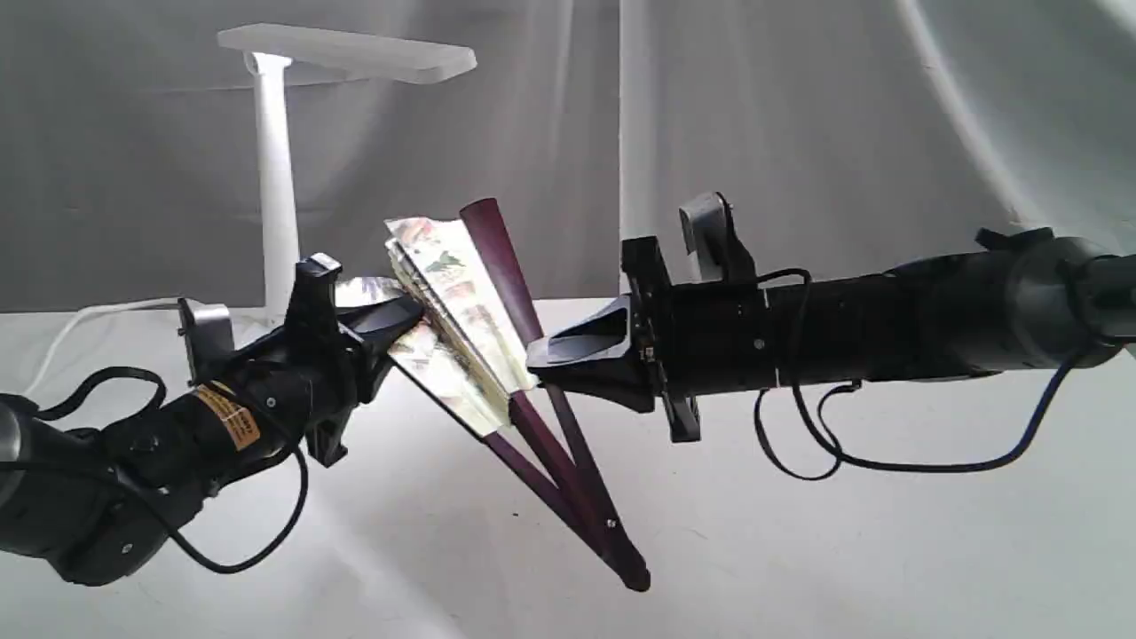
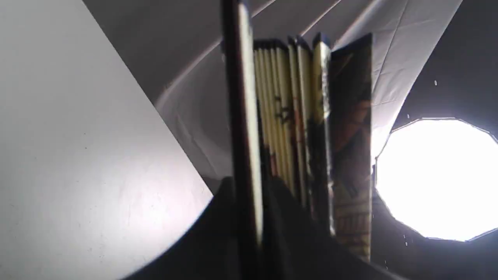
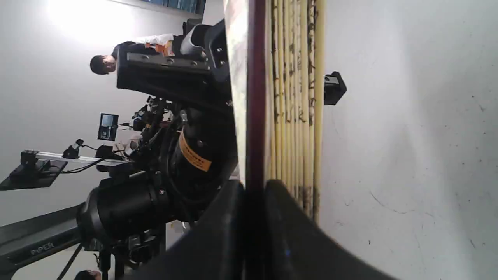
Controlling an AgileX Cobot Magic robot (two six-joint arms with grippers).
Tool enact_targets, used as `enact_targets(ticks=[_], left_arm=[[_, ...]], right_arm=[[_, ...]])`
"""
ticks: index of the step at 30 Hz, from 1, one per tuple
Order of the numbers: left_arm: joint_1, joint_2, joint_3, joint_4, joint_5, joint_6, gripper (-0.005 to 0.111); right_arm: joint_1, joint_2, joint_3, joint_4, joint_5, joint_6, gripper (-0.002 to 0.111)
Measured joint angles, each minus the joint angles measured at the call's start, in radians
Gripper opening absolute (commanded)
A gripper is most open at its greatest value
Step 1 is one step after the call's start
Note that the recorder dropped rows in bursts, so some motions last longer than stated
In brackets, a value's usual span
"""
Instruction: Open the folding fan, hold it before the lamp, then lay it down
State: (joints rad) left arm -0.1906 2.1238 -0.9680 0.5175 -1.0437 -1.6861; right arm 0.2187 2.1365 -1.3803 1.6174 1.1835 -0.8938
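The folding fan (image 1: 461,302) hangs in the air between both arms, spread only a little, its pivot end (image 1: 632,572) pointing down toward the table. My left gripper (image 1: 410,318) is shut on the left guard stick and outer pleats; in the left wrist view the pleated paper (image 2: 288,124) stands edge-on between the fingers. My right gripper (image 1: 537,357) is shut on the right purple-brown guard stick (image 3: 255,97). The white lamp (image 1: 275,177) stands behind the left arm, its flat head (image 1: 351,51) above and to the left of the fan.
A white table (image 1: 799,550) lies under both arms. The lamp's white cord (image 1: 89,321) runs along the back left. Grey cloth (image 1: 843,133) hangs behind. Loose black cables (image 1: 816,453) dangle under the right arm. A bright studio light (image 2: 439,179) shows in the left wrist view.
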Motion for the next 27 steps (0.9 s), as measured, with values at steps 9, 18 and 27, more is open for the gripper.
enact_targets(ticks=[9, 18, 27], left_arm=[[0.000, 0.000, 0.000, 0.000, -0.002, -0.002, 0.000], [0.000, 0.000, 0.000, 0.000, -0.002, -0.002, 0.000], [0.000, 0.000, 0.000, 0.004, -0.002, -0.004, 0.000]], right_arm=[[0.000, 0.000, 0.000, 0.000, 0.000, 0.000, 0.000], [0.000, 0.000, 0.000, 0.000, 0.000, 0.000, 0.000], [0.000, 0.000, 0.000, -0.002, 0.000, 0.000, 0.004]])
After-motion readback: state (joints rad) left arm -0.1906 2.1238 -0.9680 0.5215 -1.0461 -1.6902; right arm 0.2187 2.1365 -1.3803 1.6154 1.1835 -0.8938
